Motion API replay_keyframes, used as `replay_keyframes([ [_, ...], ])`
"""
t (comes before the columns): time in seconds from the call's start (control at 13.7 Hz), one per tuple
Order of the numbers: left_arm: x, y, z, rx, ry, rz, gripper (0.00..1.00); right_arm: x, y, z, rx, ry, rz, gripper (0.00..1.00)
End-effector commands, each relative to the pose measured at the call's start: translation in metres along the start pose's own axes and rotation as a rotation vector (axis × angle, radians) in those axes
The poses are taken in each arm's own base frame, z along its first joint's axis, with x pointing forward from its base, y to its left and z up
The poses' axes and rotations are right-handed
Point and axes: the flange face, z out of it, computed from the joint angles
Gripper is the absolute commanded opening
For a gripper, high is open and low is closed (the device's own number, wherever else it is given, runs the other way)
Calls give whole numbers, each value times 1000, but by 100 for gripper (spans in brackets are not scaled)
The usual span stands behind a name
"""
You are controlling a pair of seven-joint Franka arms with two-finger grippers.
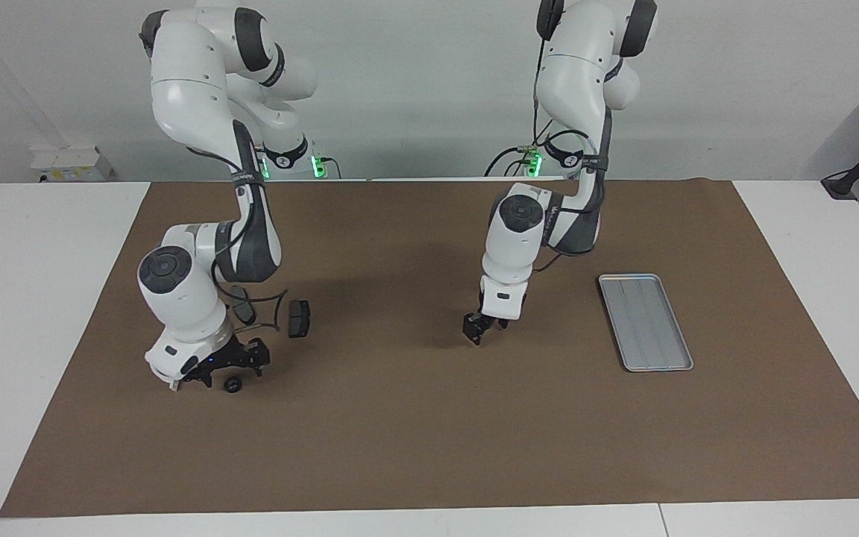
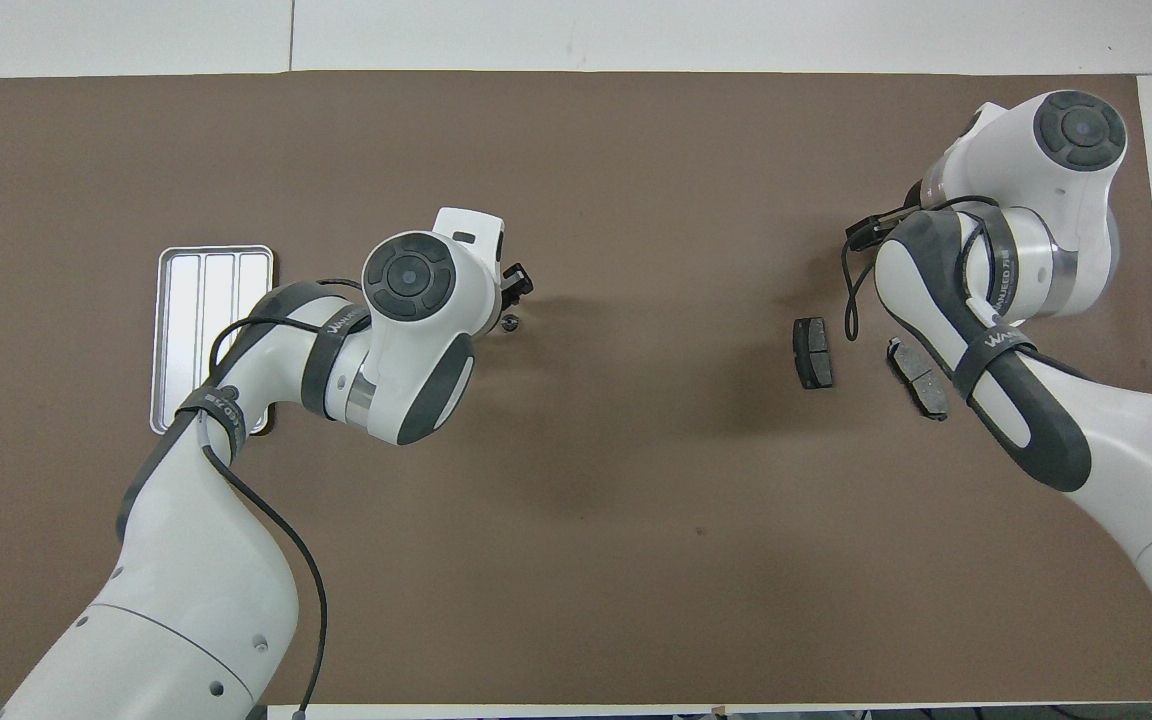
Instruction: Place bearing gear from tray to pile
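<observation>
A small dark bearing gear (image 1: 233, 385) lies on the brown mat, farther from the robots than the two dark grey brake pads (image 1: 298, 318) (image 1: 243, 304) of the pile. My right gripper (image 1: 232, 368) hangs open just above the gear and is not touching it. In the overhead view the right arm hides the gear and most of the gripper; the pads (image 2: 814, 352) (image 2: 918, 378) show there. The white half-ring bracket is not visible. The silver tray (image 1: 646, 321) (image 2: 206, 330) lies empty at the left arm's end. My left gripper (image 1: 476, 330) (image 2: 516, 282) is opening over the mat's middle.
The brown mat (image 1: 429, 432) covers most of the white table. A black cable loop (image 1: 269, 309) hangs from the right arm beside the pads. The left arm's elbow covers part of the tray's near edge in the overhead view.
</observation>
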Motion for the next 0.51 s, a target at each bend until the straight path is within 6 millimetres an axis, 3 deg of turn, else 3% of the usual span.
replay_keyframes([
  [0.0,71,-73,-74,31,-3,-27,100,2,-62,-41,8,-45,115,100],
  [0.15,124,-143,-111,58,-48,66,100,7,-145,-59,13,-52,259,100],
  [0.22,147,-180,-126,63,-68,116,100,4,-200,-66,17,-41,340,100],
  [0.36,174,-236,-152,63,-101,191,100,-1,-286,-86,32,-18,449,100],
  [0.44,181,-256,-164,63,-117,225,100,-4,-320,-77,12,-43,479,100],
])
